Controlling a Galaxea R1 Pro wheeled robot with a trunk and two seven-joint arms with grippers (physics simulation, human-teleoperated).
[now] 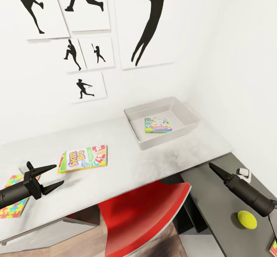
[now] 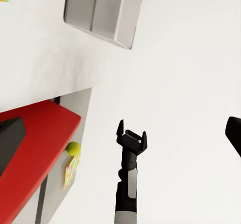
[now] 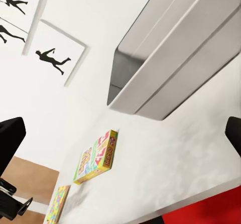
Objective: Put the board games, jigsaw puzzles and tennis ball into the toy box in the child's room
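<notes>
white walls hung with black baseball-player silhouette pictures (image 1: 82, 26) back a long white counter (image 1: 127, 164); a lower dark-grey cabinet section (image 1: 227, 211) joins it on the right, and a red chair (image 1: 146, 214) sits tucked under its front edge; the left gripper (image 1: 45, 178) hovers over the counter's near left end with its jaws spread wide and nothing between them; a jigsaw puzzle (image 1: 11, 201) lies flat just beside and below those jaws, partly under the arm; a yellow-edged board game (image 1: 82, 159) lies flat on the counter just ahead of the left jaws; the toy box (image 1: 161, 122) stands well beyond both grippers at the counter's far right end, with a green-edged board game (image 1: 157, 125) flat on its floor; the right gripper (image 1: 215, 170) hangs over the dark cabinet section, its jaws spread wide and empty; the tennis ball (image 1: 246, 219) rests on the cabinet behind those jaws, beside the right arm; a second jigsaw puzzle (image 2: 72, 170) lies just beside the ball.
</notes>
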